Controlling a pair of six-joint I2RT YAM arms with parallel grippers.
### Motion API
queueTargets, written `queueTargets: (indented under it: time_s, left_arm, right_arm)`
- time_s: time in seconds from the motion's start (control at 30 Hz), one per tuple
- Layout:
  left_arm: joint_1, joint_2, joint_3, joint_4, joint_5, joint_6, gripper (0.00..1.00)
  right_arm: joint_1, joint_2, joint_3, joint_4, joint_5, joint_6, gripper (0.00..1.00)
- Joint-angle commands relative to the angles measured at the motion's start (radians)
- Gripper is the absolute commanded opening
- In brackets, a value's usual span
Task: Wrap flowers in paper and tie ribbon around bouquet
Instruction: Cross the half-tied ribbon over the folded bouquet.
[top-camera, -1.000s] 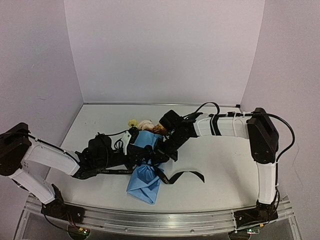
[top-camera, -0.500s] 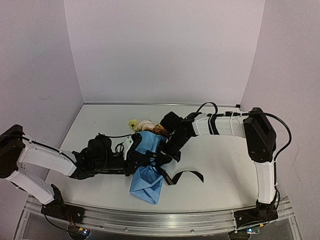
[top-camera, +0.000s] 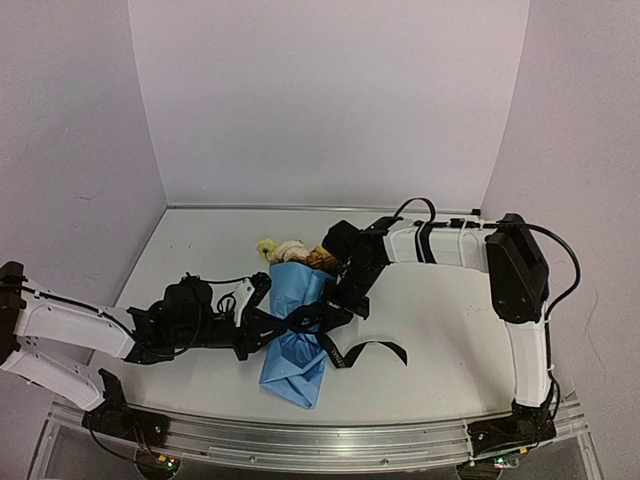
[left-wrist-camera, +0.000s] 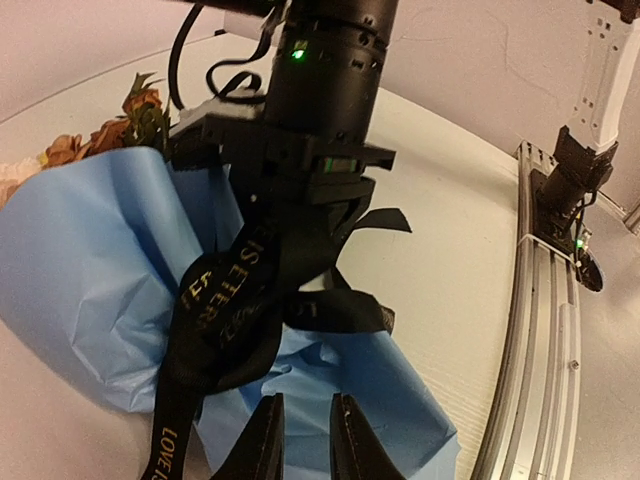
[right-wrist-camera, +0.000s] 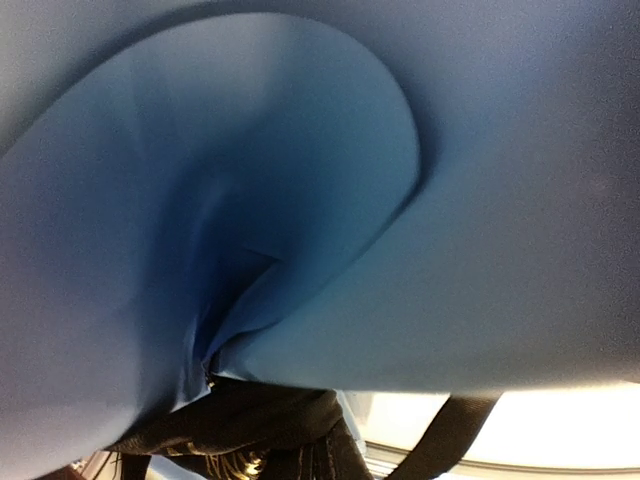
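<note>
Ribbon (left-wrist-camera: 225, 300) is bunched mid-frame over the bouquet (top-camera: 295, 355) on the worktop (top-camera: 440, 300); right claw (left-wrist-camera: 300, 215) pinches it shut, left claw (left-wrist-camera: 303, 440) sits narrowly apart, empty. We'd grab the loose tail and pull snug, slowly.

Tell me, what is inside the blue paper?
Flower heads stick out of the far end of the paper. Their stems cannot be seen; the paper covers them.
</note>
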Motion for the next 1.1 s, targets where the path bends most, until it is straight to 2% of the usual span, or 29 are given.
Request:
queueTargets:
  time_s: [0.0,0.1,0.17,0.37,0.5,0.7,0.77,0.9,0.97,1.07]
  left_arm:
    - [-0.005,-0.051,-0.046,0.014,-0.097,-0.113,0.18]
    - [-0.005,-0.078,-0.065,0.027,-0.133,-0.122,0.19]
    - [-0.004,-0.088,-0.045,0.015,-0.142,-0.094,0.25]
    - [-0.004,0.020,0.143,-0.144,-0.076,0.082,0.40]
    - [-0.003,0.129,0.280,-0.275,-0.052,0.164,0.44]
    - [-0.002,0.215,0.365,-0.322,-0.103,0.200,0.44]
    - [0.000,0.228,0.380,-0.335,-0.103,0.205,0.43]
    - [0.003,0.223,0.381,-0.333,-0.132,0.196,0.18]
    - [0.007,0.194,0.356,-0.295,-0.130,0.176,0.10]
    - [0.009,0.140,0.303,-0.231,-0.106,0.157,0.08]
  right_arm:
    - [-0.001,-0.014,0.045,-0.050,0.023,-0.058,0.00]
    - [0.008,-0.043,0.051,-0.068,0.031,-0.108,0.00]
    - [0.017,-0.054,0.066,-0.095,0.038,-0.136,0.00]
    - [0.030,-0.036,0.110,-0.124,0.022,-0.155,0.00]
    - [0.034,-0.028,0.119,-0.131,0.018,-0.156,0.00]
    - [0.037,-0.030,0.125,-0.140,0.021,-0.161,0.00]
    - [0.038,-0.032,0.126,-0.142,0.021,-0.162,0.00]
    - [0.042,-0.038,0.133,-0.153,0.018,-0.168,0.00]
    - [0.046,-0.041,0.143,-0.164,0.012,-0.170,0.00]
    - [0.057,-0.038,0.159,-0.167,-0.015,-0.156,0.00]
